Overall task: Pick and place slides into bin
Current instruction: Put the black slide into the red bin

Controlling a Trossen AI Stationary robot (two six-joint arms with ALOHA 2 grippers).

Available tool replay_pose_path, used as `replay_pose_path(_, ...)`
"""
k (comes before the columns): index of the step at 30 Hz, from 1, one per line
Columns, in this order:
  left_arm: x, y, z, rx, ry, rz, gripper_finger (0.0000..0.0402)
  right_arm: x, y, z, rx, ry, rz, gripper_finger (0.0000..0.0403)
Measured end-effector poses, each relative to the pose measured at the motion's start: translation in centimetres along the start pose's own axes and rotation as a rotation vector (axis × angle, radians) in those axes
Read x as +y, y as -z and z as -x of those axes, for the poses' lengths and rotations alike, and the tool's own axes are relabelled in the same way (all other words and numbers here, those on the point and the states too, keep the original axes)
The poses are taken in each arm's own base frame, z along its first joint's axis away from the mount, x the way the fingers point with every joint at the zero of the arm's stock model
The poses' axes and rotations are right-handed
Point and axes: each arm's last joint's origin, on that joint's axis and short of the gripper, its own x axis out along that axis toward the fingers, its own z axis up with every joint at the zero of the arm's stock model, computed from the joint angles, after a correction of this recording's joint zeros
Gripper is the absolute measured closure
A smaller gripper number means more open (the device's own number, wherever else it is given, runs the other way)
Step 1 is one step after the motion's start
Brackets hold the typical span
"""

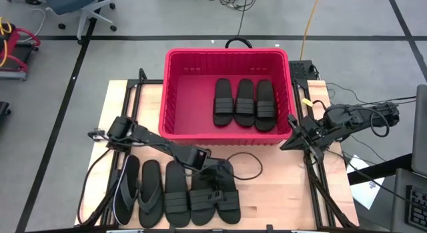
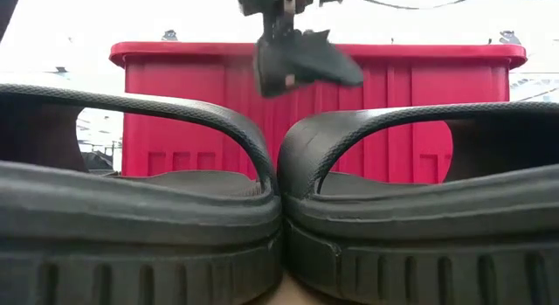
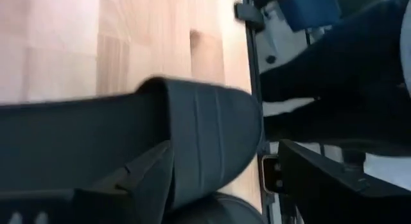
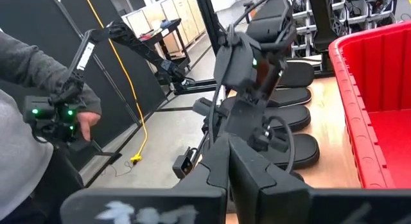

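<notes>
My left gripper [image 1: 215, 173] is open and empty in the air in front of the red bin [image 1: 175, 93]. Three slides [image 1: 244, 103] lie side by side on the bin's floor. Several more slides lie in a row at the table's near edge: two flip-flops [image 1: 139, 191] and ribbed-strap ones [image 1: 200, 201]. Two of these fill the low view's foreground [image 2: 140, 218]. My right gripper [image 1: 291, 135] is shut and empty beside the bin's right near corner. My left gripper comes from above, its fingers [image 2: 278, 25] pointing down. It is above a slide with a wide ribbed strap [image 3: 199, 137]. The slide lies flat on the table below the fingers.
The bin's thick rim [image 2: 314, 51] stands higher than the slides on the table. A black cable [image 1: 248, 167] loops in the air from my left gripper between bin and slides. A person [image 4: 38, 121] holding a controller stands beside the table. Bare wood lies at the table's near right [image 1: 287, 199].
</notes>
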Motion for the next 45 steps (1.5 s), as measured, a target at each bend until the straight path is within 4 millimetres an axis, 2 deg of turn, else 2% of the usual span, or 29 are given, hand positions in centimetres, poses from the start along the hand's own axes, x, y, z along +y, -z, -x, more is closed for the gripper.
replay_pose_path(5,1.2,0.1,-1.4,0.014,-0.003,0.007,0.0106,0.0,0.0,0.0,0.0,-0.001,-0.011,0.0403)
replay_pose_path(13,2.8,0.1,-3.9,0.012,0.065,0.066,0.0105,0.0,0.0,0.0,0.0,-0.002,-0.025,0.0403)
replay_pose_path(22,3.4,0.9,-5.9,0.049,0.129,0.079,0.0109,0.0,0.0,0.0,0.001,-0.002,0.019,0.0403)
replay_pose_path(24,3.3,0.9,-5.9,0.046,0.137,0.06,0.0131,0.0,0.0,0.0,0.0,-0.002,0.029,0.0403)
replay_pose_path(26,3.2,0.8,-5.9,0.044,0.144,0.046,0.0179,0.0,0.0,0.0,0.001,-0.002,0.033,0.0403)
replay_pose_path(31,3.2,0.8,-5.9,0.061,0.188,0.052,0.0363,0.0,0.0,0.0,0.001,-0.002,0.055,0.0403)
replay_pose_path(32,3.1,0.8,-5.9,0.066,0.198,0.056,0.038,0.0,0.0,0.0,0.001,-0.002,0.063,0.0403)
replay_pose_path(34,2.9,0.8,-5.9,0.071,0.21,0.063,0.0384,0.0,0.0,0.0,0.001,-0.002,0.08,0.0403)
replay_pose_path(37,2.2,0.6,-5.2,0.076,0.241,0.049,0.0387,0.0,0.0,0.0,0.001,-0.002,0.087,0.0403)
replay_pose_path(39,1.2,0.2,-3.9,0.087,0.304,0.045,0.0395,0.0,0.0,0.0,0.001,-0.003,0.087,0.0403)
replay_pose_path(45,-3.7,-1.0,2.1,0.026,0.397,-0.017,0.0397,0.0,0.1,0.0,0.012,-0.003,0.09,0.0403)
